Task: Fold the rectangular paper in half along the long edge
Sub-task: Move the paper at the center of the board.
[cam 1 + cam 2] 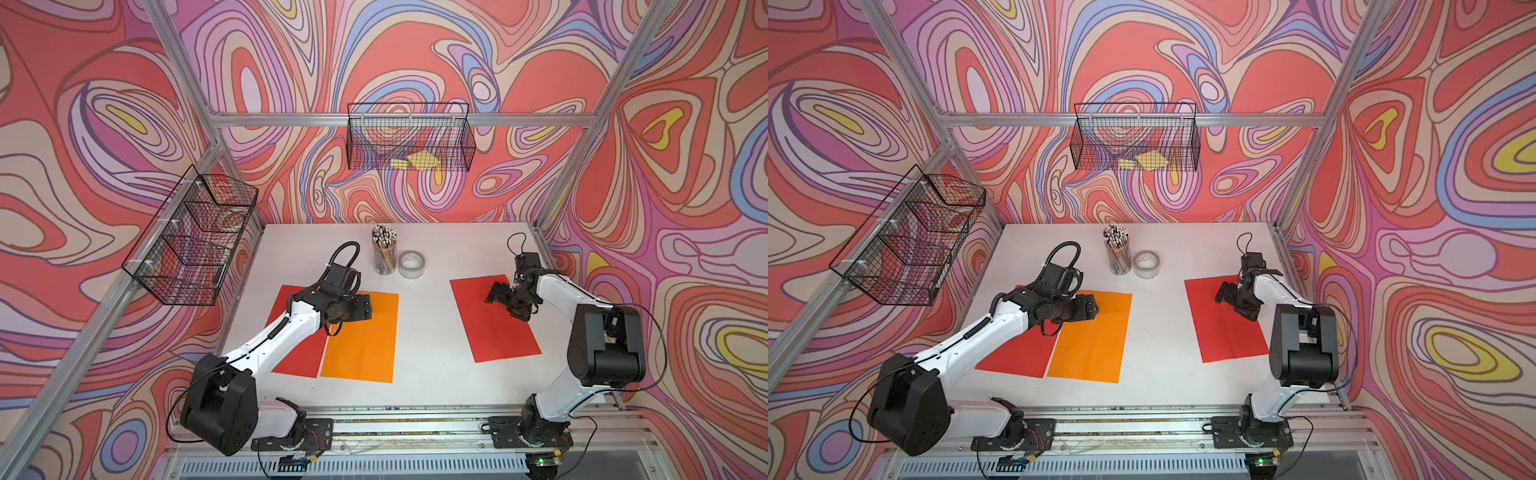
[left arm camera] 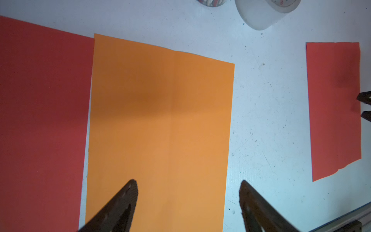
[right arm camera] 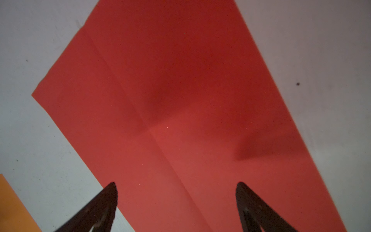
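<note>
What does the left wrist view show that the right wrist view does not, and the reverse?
Only the left wrist view shows the tape roll, the left red sheet and the left gripper, its fingers apart. Only the right wrist view shows plainly the crease across the right red sheet. Both show the orange sheet, the right red sheet, the right gripper with fingers apart, and the white table.

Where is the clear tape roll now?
In both top views the clear tape roll stands far back on the table, just right of the cup of pencils.
</note>
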`<state>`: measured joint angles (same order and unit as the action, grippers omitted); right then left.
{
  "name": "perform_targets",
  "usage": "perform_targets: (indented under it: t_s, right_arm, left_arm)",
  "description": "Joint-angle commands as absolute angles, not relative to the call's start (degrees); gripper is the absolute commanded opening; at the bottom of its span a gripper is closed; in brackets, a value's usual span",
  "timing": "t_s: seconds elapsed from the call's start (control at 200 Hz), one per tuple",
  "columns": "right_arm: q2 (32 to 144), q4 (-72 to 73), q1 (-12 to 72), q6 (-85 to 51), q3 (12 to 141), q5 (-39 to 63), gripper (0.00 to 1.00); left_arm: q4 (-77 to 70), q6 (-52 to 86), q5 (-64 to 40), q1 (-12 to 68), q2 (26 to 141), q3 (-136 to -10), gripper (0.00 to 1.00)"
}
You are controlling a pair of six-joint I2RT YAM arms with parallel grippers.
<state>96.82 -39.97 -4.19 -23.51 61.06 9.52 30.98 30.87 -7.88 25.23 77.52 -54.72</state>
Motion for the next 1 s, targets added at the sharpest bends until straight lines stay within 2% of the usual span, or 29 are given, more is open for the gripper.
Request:
perform_targets:
  t_s: [0.0, 0.476, 0.991]
  right_arm:
    - [98.6, -38.9, -2.1, -24.3, 60.4, 10.2, 0.91]
    - [101.0, -37.0, 7.2, -29.5, 59.2, 11.4, 0.91]
    - [107.2, -36.1, 28.5, -39.3, 66.4, 11.6, 0.90]
  left_arm:
    - [30.7, 32.3, -9.2, 25.4, 77.3, -53.6, 0.81]
    - [30.3, 33.5, -10.0, 25.4, 76.3, -51.9, 0.79]
    - [27.8, 35.1, -13.5, 25.8, 78.9, -54.3, 0.79]
